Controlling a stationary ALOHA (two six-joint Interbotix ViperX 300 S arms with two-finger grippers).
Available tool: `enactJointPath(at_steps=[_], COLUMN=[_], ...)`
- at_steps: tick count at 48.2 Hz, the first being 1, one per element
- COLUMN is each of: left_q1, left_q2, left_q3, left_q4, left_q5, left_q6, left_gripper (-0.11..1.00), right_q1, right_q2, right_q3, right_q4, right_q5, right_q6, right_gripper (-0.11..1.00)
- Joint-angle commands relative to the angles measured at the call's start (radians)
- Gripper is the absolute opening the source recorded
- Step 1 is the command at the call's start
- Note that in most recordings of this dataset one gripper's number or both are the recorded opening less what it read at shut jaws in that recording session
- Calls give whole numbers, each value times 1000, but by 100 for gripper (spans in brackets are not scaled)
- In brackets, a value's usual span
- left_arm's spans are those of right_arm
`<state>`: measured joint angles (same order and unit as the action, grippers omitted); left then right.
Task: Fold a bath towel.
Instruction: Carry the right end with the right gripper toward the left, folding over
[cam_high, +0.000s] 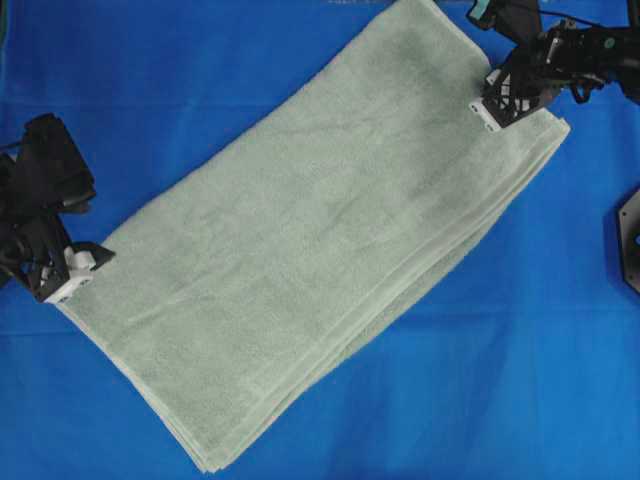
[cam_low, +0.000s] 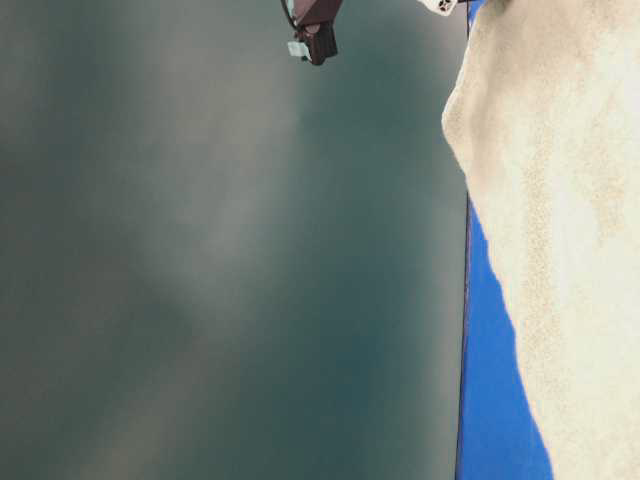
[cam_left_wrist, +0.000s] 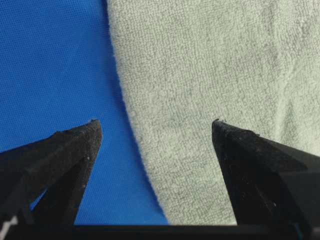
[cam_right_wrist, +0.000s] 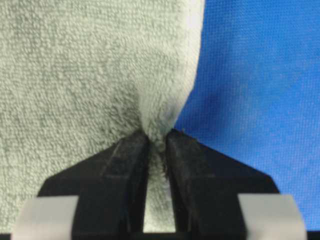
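The bath towel (cam_high: 330, 250) lies folded slantwise on the blue table cover (cam_high: 200, 60), its far right edge pinched between the nearly closed jaws of the right gripper (cam_right_wrist: 158, 134), while the left gripper (cam_left_wrist: 155, 127), jaws spread wide and holding nothing, straddles the towel's near left edge.

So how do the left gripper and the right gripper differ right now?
The left gripper has its jaws spread wide, while the right gripper has its jaws pinched on a bunched fold of the bath towel. The left holds nothing, one tip over the blue table cover and the other over the towel's edge; the right grips cloth. Overhead, the left sits at the towel's lower-left corner, the right at its upper-right end. Both are black and at the towel's edges.
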<state>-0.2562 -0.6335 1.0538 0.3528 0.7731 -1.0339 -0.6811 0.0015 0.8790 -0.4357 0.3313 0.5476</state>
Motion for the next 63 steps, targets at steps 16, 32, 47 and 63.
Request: enactJointPath(at_steps=[16, 32, 47, 63], left_q1=[2, 2, 2, 2], left_q2=[-8, 0, -2, -6], left_q3=[-31, -37, -37, -34], left_q4=[3, 5, 5, 5], left_q5=[-5, -6, -6, -8], left_q6=[5, 6, 15, 15], left_gripper=[85, 85, 85, 85], right_q1=[91, 494, 761, 795], right_q2=[-61, -141, 110, 270], right_q3=[-3, -238, -586, -735], right_q4=[49, 66, 32, 32], right_q5=[63, 302, 336, 365], right_q6=[17, 173, 244, 298], right_gripper=[15, 15, 15, 15])
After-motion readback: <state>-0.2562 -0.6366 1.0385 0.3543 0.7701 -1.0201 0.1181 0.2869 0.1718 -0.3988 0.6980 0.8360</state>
